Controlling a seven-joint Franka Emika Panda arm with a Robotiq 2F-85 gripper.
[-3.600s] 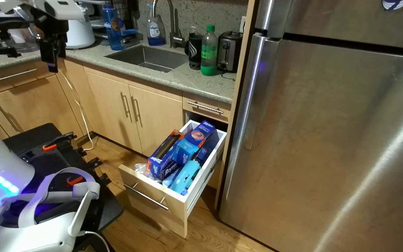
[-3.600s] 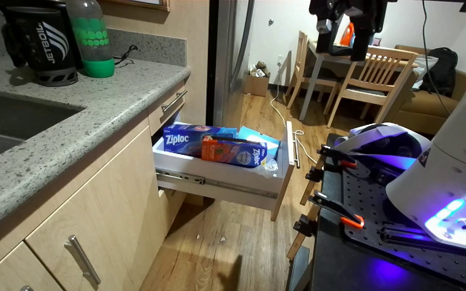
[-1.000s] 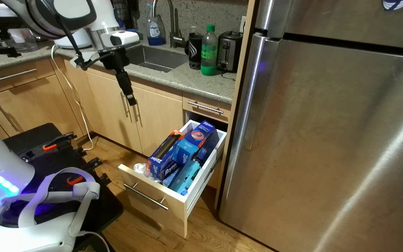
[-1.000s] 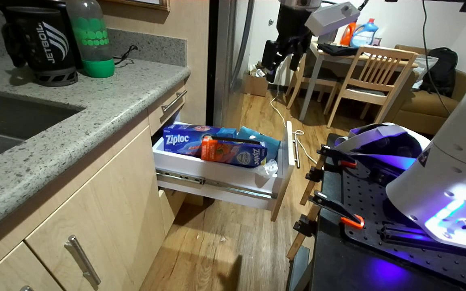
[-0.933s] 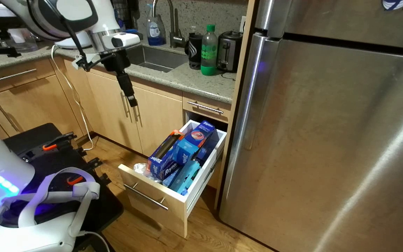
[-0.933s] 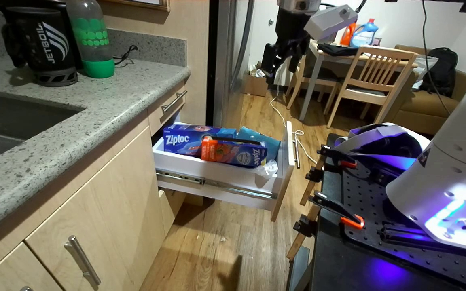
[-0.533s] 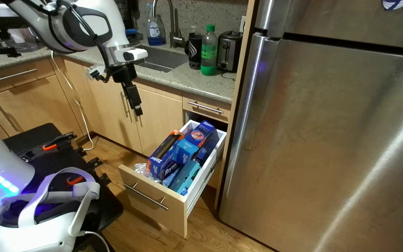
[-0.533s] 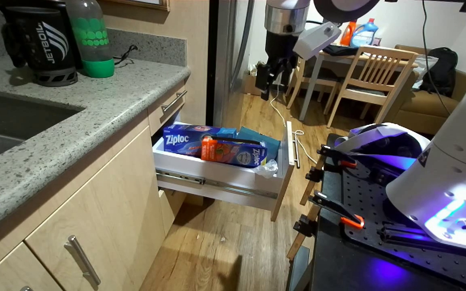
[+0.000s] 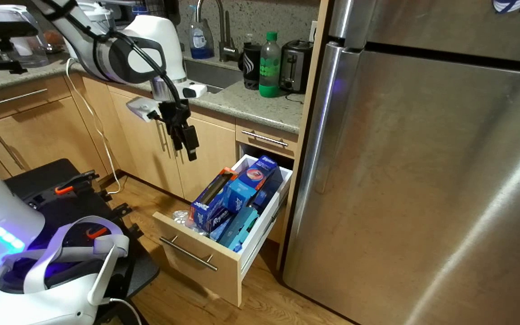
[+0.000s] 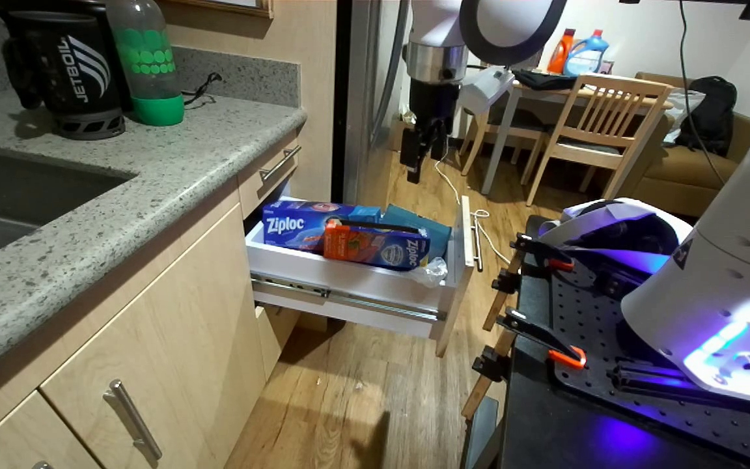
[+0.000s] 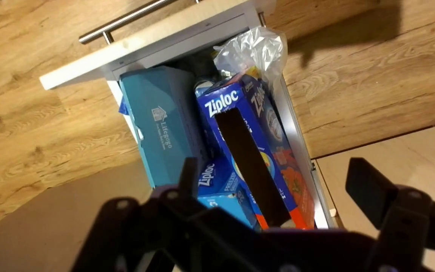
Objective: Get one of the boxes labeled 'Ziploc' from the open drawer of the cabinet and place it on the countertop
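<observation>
Your pincer point(image 11: 274, 173) has dropped nearer the open drawer point(image 10: 349, 279), its fingers point(image 11: 370, 189) spread wide; you'll find the orange-ended Ziploc box point(image 10: 377, 246) and the Ziploc freezer box point(image 11: 219, 185) both inside, alongside the teal Lifegogo box point(image 11: 161, 124)

Beyond the gripper point(image 11: 276, 179) (jaws wide apart), Ziploc boxes point(image 11: 259, 139) sit in the drawer point(image 11: 179, 30).
</observation>
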